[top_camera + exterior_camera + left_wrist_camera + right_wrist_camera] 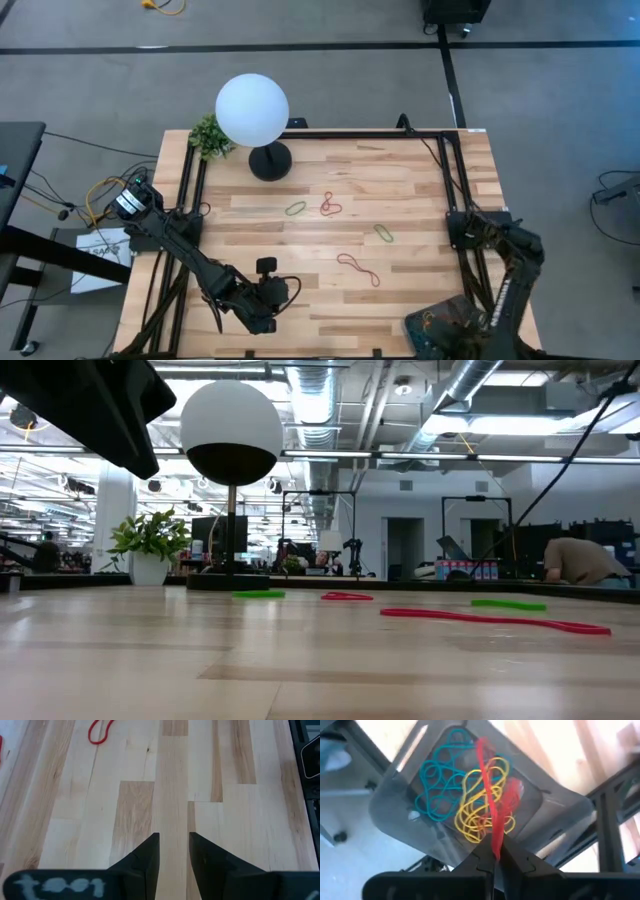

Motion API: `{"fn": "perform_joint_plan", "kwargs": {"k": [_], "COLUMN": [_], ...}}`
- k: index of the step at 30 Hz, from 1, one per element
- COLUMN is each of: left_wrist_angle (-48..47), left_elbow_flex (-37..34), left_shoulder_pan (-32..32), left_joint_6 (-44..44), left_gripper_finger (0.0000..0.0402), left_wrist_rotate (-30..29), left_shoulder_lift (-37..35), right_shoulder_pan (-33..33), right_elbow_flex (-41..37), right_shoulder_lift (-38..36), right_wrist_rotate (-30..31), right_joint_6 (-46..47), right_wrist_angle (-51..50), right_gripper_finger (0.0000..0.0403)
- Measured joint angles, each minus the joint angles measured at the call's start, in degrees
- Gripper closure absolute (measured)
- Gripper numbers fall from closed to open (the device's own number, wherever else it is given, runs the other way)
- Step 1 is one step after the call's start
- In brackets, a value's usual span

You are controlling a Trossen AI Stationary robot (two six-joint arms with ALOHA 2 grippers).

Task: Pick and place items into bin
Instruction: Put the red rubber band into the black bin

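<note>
At the table's near right corner, the right gripper (495, 862) hangs over the bin (395, 805), fingers pinched tight on a red rubber band (492, 815) that dangles from the tips down toward the tray. Inside the bin: a clump of teal bands (437, 780), yellow bands (475, 810) and more red, tangled together. From above, the bin (425, 325) sits at the front right corner of the table (420, 220), partly hidden under the right arm, w/ yellow and red barely showing.

Left gripper (174, 855) is low over bare wood near the front left of the table, fingers a narrow gap apart, nothing between them. A red loop (100, 731) lies well ahead of it, apart.

Bands on the table, from above:
- green loop (296, 209), mid-table
- red twisted loop (330, 205) just right of it, close but apart
- 2nd green loop (384, 234) further right and nearer the front
- long red figure-eight (359, 269) nearest the front, between the two arms

Level view shows these flat on the wood, e.g. the long red one (490, 620).

Back of the table: white globe lamp (253, 110) on a black base, small potted plant (209, 135) just left of it.
</note>
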Motion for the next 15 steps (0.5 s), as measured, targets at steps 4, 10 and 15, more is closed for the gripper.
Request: {"fn": "perform_joint_plan", "kwargs": {"k": [4,10,15], "left_wrist_angle": [0.0,0.0,0.0], "left_elbow_flex": [0.0,0.0,0.0], "left_shoulder_pan": [0.0,0.0,0.0], "left_joint_6": [0.1,0.2,0.4], "left_gripper_finger": [0.0306,0.0306,0.0306], "left_wrist_rotate": [0.0,0.0,0.0], "left_shoulder_lift": [0.0,0.0,0.0], "right_shoulder_pan": [2.4,5.0,5.0], "right_elbow_flex": [-5.4,-16.8,-23.2], "right_shoulder_lift": [-4.4,-10.6,-12.6], "right_wrist_rotate": [1.5,1.5,1.5], "right_joint_6": [6.8,17.3,17.8], "right_wrist_angle": [0.0,2.2,7.2], "right_gripper_finger": [0.0395,0.0395,0.0394]}}
